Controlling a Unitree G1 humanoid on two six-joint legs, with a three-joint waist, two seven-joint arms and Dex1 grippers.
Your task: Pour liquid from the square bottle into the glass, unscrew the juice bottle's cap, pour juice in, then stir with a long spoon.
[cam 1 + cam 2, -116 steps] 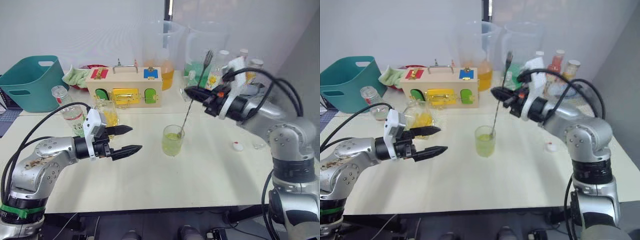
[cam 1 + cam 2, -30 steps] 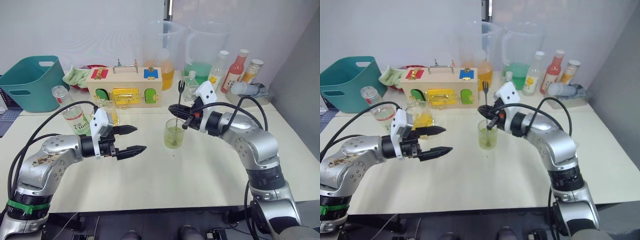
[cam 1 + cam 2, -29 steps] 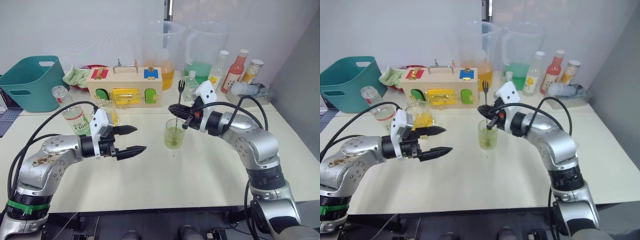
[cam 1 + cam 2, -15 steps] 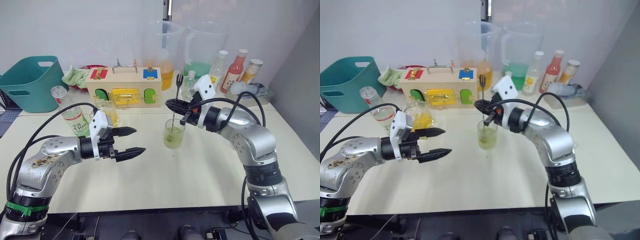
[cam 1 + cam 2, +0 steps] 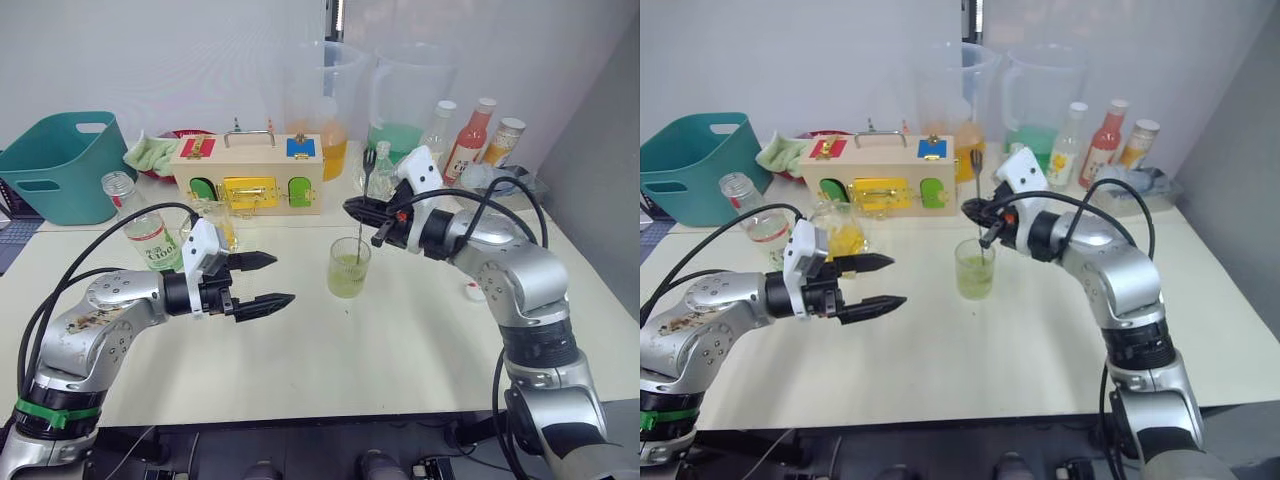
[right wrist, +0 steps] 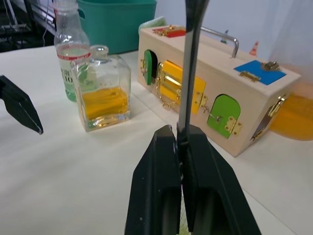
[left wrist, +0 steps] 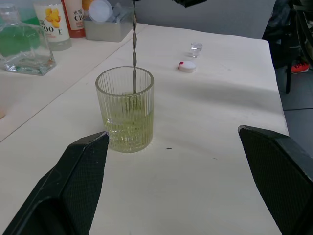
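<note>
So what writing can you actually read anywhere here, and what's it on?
"C100" on the juice bottle label, seen from the head.
"100", partly cut off, on the yellow-labelled bottle in the left wrist view.
"C10", cut off, with two small characters too small to read, on the red bottle.
Wooden box: no text.

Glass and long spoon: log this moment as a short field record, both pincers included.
glass: upright on the table, holding pale green liquid
long spoon: near vertical, lower end inside the glass
right pincer: shut on the long spoon's stem above the glass
left pincer: open, holding nothing, apart from the glass, which is on its right side
cap: off, lying on the table to the right of the glass
juice bottle: uncapped, standing behind the left arm
</note>
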